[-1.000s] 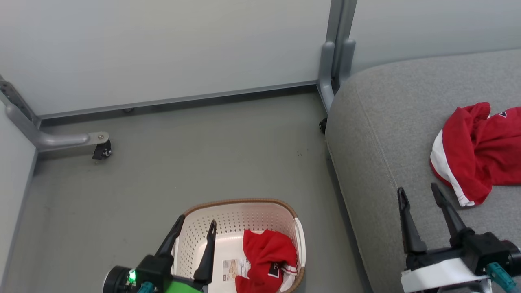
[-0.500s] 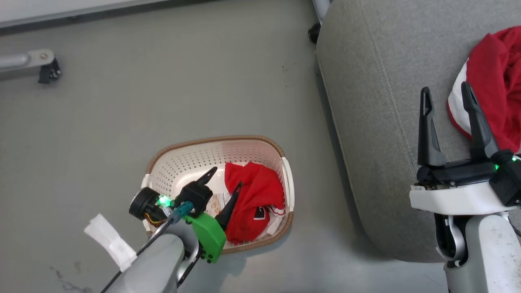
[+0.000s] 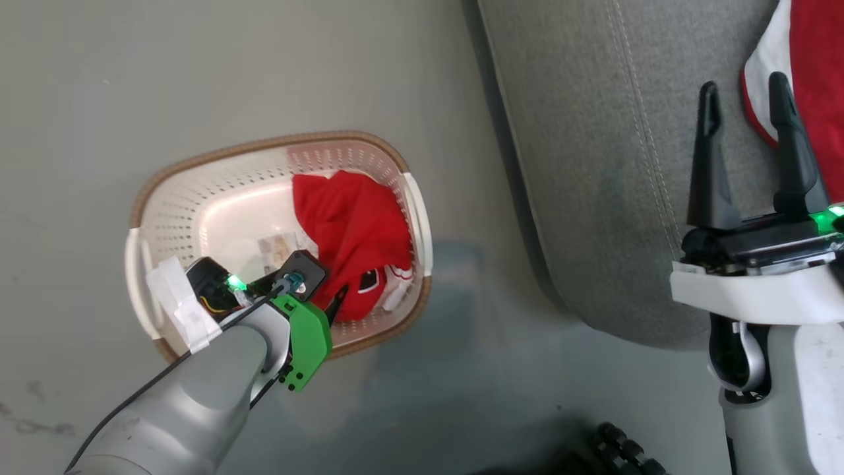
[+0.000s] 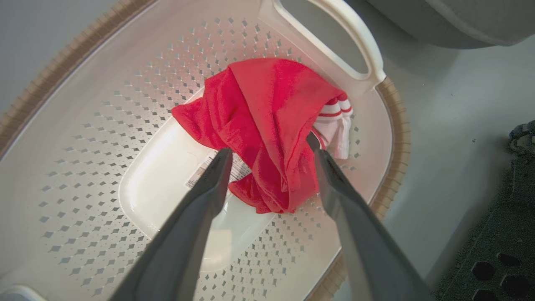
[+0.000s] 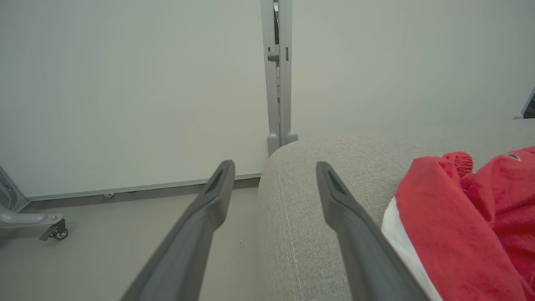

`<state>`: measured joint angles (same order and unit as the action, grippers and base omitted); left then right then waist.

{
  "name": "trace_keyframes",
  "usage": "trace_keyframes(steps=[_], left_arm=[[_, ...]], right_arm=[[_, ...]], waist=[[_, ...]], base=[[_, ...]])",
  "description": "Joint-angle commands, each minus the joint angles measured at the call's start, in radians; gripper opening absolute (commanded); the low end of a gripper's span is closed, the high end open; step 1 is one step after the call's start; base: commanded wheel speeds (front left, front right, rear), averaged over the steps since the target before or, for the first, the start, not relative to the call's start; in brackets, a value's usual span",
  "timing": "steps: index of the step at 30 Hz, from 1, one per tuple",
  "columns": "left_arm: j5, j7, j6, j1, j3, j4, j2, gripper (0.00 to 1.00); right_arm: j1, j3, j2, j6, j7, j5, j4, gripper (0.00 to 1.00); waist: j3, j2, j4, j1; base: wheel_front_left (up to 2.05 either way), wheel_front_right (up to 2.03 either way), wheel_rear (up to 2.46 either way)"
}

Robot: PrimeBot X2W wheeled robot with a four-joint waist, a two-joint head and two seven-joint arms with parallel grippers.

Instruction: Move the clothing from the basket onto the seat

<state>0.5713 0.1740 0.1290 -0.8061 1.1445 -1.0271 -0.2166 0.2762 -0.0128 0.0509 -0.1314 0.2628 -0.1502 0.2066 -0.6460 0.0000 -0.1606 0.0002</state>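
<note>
**Left gripper went down into the basket**

In the head view the big grey seat (image 3: 593, 165) sat from 12 to 3 o'clock. One red-and-white garment (image 3: 814, 79) already lay on it at 2 o'clock. The white basket (image 3: 217, 178) stood on the floor (image 3: 132, 66) at 9 o'clock. The other red garment (image 3: 349, 224) was bunched at the basket's 3 o'clock side.

A moment before, the left gripper (image 4: 268, 146) was up by the rim. Now it was down inside, with its fingers wide apart on both sides of the garment and not squeezing yet. The right gripper (image 3: 744, 82) hung over the seat with its fingers apart and empty. I think one more grab was left.
</note>
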Motion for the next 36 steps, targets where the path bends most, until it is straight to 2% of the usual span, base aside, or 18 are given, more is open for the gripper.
trace_keyframes(steps=[1,6,13,16,19,20,21,22,28,36], left_arm=[[0.036,-0.016,0.003,-0.027,0.027,0.003,-0.018,1.00],[0.114,-0.054,0.003,-0.076,0.103,0.005,-0.062,1.00],[0.198,-0.054,0.003,-0.127,0.122,-0.024,-0.076,1.00],[0.198,-0.054,0.003,-0.151,0.129,-0.028,-0.082,1.00],[0.191,-0.060,0.003,-0.158,0.134,-0.027,-0.079,1.00],[0.193,-0.059,0.003,-0.163,0.135,-0.028,-0.079,0.96],[0.183,-0.053,0.003,-0.170,0.135,-0.029,-0.081,0.38],[0.178,-0.047,0.003,-0.172,0.136,-0.028,-0.081,0.02],[0.131,0.004,0.003,-0.167,0.137,-0.030,-0.076,0.00],[0.153,0.087,0.003,-0.125,0.130,-0.015,-0.045,0.00]], right_arm=[[0.019,-0.006,-0.001,0.001,0.003,-0.046,0.010,1.00],[0.033,0.003,-0.001,0.001,0.003,-0.089,0.034,1.00],[0.047,0.022,-0.001,0.001,0.003,-0.086,0.067,1.00],[0.057,0.001,0.000,0.001,0.003,-0.169,0.079,1.00],[0.062,0.005,-0.001,0.001,0.003,-0.186,0.087,1.00],[0.062,0.010,-0.001,0.001,0.003,-0.182,0.088,1.00],[0.065,0.018,-0.001,0.001,0.003,-0.166,0.092,1.00],[0.066,0.020,0.000,0.001,0.003,-0.163,0.094,1.00],[0.071,0.047,0.000,0.001,0.003,-0.109,0.091,1.00],[0.049,0.049,0.000,0.001,0.003,-0.064,0.070,1.00]], waist=[[-0.115,0.0000,-0.099,-0.0002],[-0.158,0.0000,-0.129,-0.0002],[-0.211,0.0000,-0.149,-0.0002],[-0.234,0.0000,-0.152,-0.0002],[-0.251,0.0000,-0.151,-0.0002],[-0.256,0.0000,-0.150,-0.0002],[-0.263,0.0000,-0.151,-0.0002],[-0.266,0.0000,-0.152,-0.0002],[-0.254,0.0000,-0.137,-0.0002],[-0.137,0.0000,-0.080,-0.0002]], base=[[0.00,0.00,0.00],[0.00,0.00,0.00],[0.00,0.00,0.00],[0.00,0.00,0.00],[0.00,0.00,0.00],[0.00,0.00,0.00],[0.00,0.00,0.00],[0.00,0.00,0.00],[0.00,0.00,0.00],[0.00,0.00,0.00]])
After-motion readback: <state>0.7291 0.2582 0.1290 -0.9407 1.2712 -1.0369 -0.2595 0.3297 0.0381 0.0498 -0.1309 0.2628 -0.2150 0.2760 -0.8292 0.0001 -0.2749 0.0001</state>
